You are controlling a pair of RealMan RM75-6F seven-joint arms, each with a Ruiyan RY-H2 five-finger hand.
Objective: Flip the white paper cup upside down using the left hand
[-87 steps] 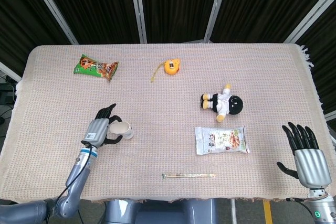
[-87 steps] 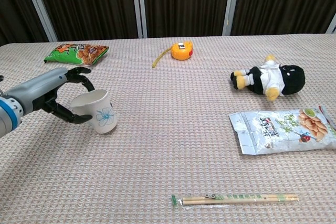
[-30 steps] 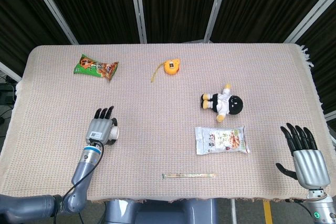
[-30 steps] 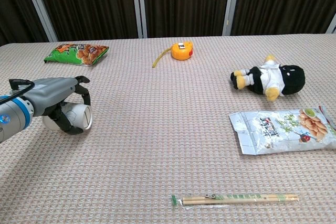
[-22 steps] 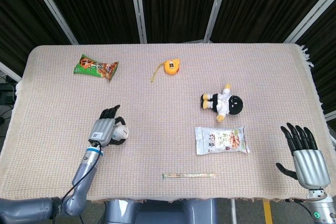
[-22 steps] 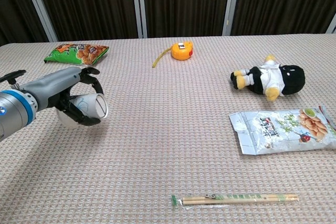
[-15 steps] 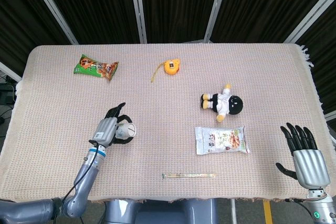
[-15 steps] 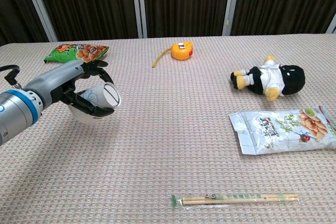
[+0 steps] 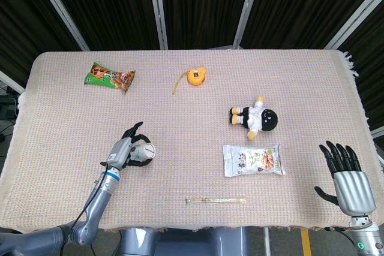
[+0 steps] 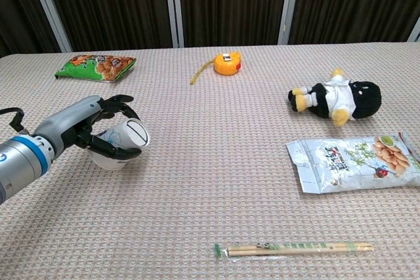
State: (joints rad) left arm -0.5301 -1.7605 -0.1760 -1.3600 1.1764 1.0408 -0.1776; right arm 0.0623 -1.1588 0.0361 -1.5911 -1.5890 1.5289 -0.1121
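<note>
L hand (image 10: 88, 130): we see it grasping white paper cup (image 10: 123, 142), tilted, base up-right.
R hand (image 9: 348, 178): released, fingers spread.

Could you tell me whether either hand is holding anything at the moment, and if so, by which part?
The left hand holds the white paper cup, fingers wrapped around its side wall, base tilted up. The right hand is open and holds nothing.

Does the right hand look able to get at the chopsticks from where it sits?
Probably yes: the right hand is open, and bare tablecloth lies between it and the chopsticks; the snack bag sits clear.
</note>
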